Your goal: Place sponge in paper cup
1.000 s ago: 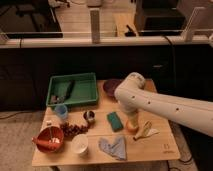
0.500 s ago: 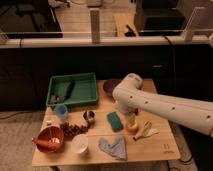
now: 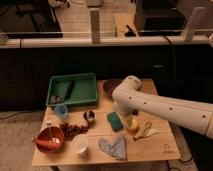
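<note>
The teal-green sponge (image 3: 115, 121) lies flat on the wooden table (image 3: 155, 150), near its middle. The white paper cup (image 3: 79, 144) stands upright near the front edge, left of and nearer than the sponge. My white arm reaches in from the right and bends down over the table. My gripper (image 3: 126, 116) hangs at the arm's end just right of the sponge, mostly hidden by the arm. It does not touch the sponge.
A green tray (image 3: 55, 92) holding a black block (image 3: 67, 90) sits at the back left. A blue cup (image 3: 61, 111), a metal cup (image 3: 90, 116), a red bowl (image 3: 49, 139), a grey-blue cloth (image 3: 114, 146), a banana (image 3: 145, 131) and a dark bowl (image 3: 111, 86) surround the sponge.
My arm has shifted a little to the left, bringing its end closer to the sponge. The sponge and the cup have not moved.
</note>
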`<state>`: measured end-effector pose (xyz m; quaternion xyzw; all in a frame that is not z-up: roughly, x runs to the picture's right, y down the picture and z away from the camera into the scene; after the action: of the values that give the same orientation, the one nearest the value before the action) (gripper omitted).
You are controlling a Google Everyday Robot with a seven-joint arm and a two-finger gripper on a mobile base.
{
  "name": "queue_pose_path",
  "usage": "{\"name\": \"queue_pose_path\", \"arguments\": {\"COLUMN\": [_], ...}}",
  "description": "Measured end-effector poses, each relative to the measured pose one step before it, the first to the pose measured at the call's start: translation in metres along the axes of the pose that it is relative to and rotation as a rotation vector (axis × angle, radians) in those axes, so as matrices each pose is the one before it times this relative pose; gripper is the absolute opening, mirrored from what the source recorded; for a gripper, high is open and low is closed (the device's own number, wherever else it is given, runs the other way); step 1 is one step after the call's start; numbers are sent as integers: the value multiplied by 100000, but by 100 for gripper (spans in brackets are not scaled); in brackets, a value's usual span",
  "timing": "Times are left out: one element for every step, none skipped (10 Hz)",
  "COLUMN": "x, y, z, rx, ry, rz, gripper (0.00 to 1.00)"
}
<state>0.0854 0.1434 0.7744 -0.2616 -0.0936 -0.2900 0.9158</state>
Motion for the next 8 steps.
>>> {"name": "queue_pose_path", "arguments": {"x": [-338, -238, -140, -42, 6, 8, -166, -8], "y": [-248, -225, -95, -115, -44, -53, -149, 101], "z": [472, 319, 418, 414, 479, 439, 567, 306], "rx": [151, 200, 76, 341, 100, 39, -130, -289], "ry": [-638, -340, -363, -602, -524, -300, -998, -604], "rz": [-1021, -841, -711, -537, -520, -645, -1651, -768], "gripper": [80, 80, 80, 80, 80, 80, 80, 80]}}
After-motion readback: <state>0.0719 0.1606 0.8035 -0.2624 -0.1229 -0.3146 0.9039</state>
